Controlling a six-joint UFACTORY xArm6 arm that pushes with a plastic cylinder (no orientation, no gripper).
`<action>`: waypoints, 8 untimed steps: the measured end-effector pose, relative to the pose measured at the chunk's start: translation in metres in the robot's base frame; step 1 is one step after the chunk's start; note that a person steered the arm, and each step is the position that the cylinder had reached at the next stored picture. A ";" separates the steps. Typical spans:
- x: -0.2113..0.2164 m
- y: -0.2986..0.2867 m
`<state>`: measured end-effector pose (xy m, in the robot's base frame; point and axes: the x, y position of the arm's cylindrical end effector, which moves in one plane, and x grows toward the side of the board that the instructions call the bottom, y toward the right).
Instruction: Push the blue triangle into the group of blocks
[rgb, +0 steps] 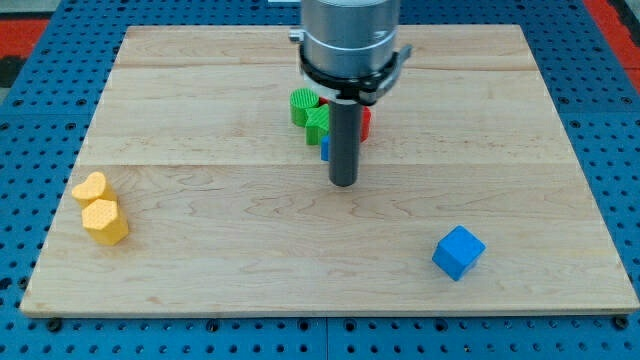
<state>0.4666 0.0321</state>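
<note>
2 green blocks, 2 yellow blocks, 1 blue cube.

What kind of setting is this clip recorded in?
Most likely a robotics lab tabletop rig: a wooden board lies on a blue perforated base, with small coloured blocks like the blue cube and my tip just below the central cluster.

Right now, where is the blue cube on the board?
The blue cube sits alone toward the view's bottom right of the wooden board, well apart from my tip and the cluster of green blocks near the top centre.
</note>
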 end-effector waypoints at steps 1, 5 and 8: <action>-0.011 0.014; 0.034 -0.020; 0.091 0.212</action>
